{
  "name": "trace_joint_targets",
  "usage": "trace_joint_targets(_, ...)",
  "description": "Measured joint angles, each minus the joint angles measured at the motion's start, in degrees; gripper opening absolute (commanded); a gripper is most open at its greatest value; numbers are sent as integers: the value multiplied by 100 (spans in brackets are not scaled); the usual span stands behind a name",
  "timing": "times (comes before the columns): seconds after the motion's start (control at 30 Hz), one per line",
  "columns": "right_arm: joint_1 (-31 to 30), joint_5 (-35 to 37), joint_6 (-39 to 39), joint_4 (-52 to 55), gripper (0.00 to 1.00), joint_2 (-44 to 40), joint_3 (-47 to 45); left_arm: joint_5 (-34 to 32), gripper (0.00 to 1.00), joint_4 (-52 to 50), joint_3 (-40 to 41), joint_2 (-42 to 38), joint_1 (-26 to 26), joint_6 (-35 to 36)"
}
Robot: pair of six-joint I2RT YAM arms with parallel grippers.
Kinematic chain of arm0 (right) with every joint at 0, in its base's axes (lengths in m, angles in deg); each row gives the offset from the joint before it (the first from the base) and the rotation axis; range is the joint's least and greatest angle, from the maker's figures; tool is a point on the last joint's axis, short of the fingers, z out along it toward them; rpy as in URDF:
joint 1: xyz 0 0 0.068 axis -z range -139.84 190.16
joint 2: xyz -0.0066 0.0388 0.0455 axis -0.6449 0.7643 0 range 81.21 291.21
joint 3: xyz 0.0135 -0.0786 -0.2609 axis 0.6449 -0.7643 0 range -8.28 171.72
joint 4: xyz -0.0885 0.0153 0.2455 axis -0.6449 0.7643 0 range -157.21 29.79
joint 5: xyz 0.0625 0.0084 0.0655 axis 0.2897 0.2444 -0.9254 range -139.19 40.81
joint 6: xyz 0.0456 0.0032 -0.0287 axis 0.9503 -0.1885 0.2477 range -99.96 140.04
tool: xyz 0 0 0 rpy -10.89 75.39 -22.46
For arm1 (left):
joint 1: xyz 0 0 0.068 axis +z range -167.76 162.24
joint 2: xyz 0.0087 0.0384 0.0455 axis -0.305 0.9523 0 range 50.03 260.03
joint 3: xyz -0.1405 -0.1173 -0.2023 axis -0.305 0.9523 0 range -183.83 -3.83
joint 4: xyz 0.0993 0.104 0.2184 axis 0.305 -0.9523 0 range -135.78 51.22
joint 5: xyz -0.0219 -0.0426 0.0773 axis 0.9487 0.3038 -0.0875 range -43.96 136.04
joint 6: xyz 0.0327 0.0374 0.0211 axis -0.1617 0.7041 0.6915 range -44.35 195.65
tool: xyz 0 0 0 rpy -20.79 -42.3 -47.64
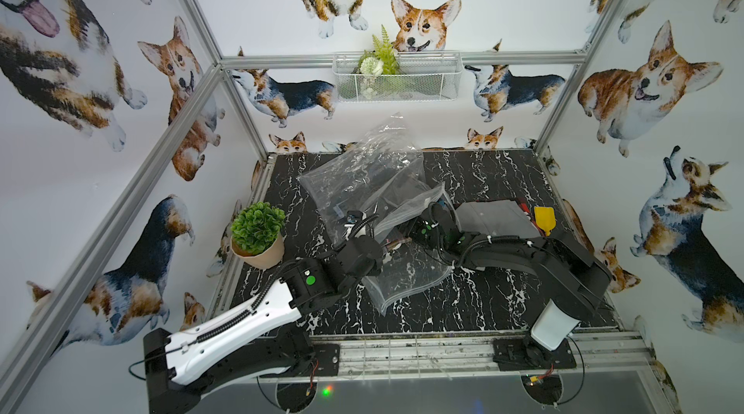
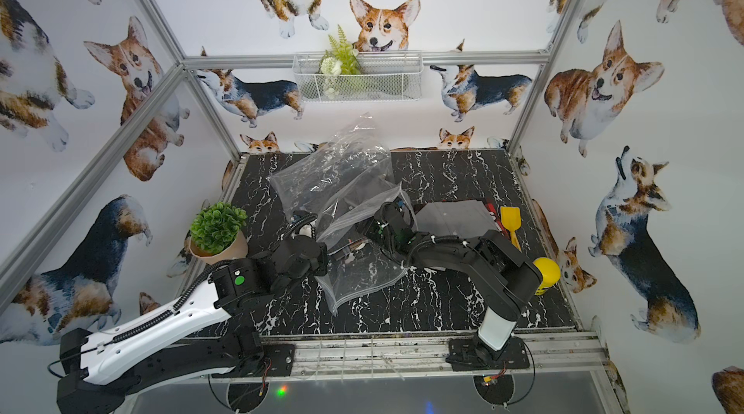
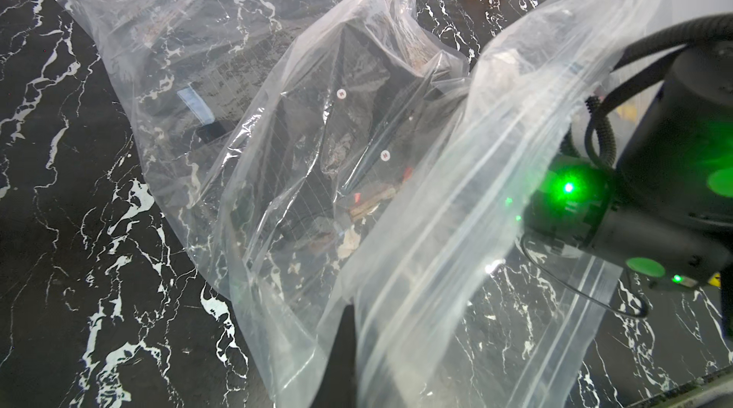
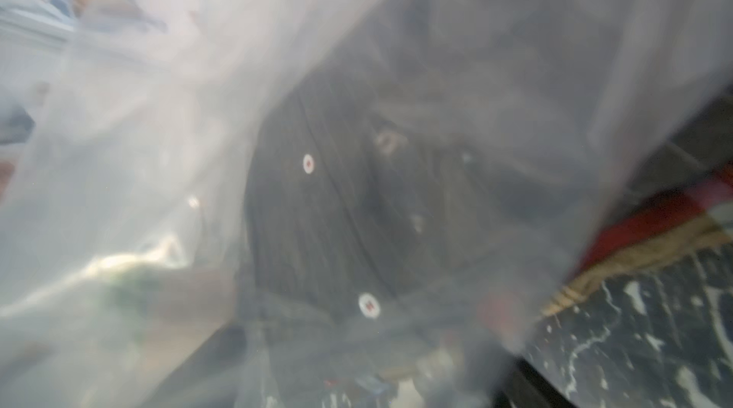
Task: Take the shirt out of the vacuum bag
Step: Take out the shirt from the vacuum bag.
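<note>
The vacuum bag (image 1: 362,174) is light, crinkly, slippery film. It drapes over your right gripper (image 1: 435,208) and rises beyond it. Your left gripper (image 3: 337,350) is closed, apparently pinching a fold at the bag's mouth. The shirt (image 3: 349,128), dark, soft and limp, lies inside the bag just ahead of your right gripper. Take a bunched fold near the white buttons (image 3: 341,93), not the film. The film hides the right fingers, so you cannot tell whether they are spread or closed. The right wrist view is blurred, and the red and tan patch (image 4: 654,227) beside the shirt is unclear.
</note>
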Motion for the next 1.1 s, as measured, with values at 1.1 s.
trace_joint_targets(1.1, 4, 667, -11, 214, 78, 647, 570, 22, 0, 42, 411, -28, -31, -63)
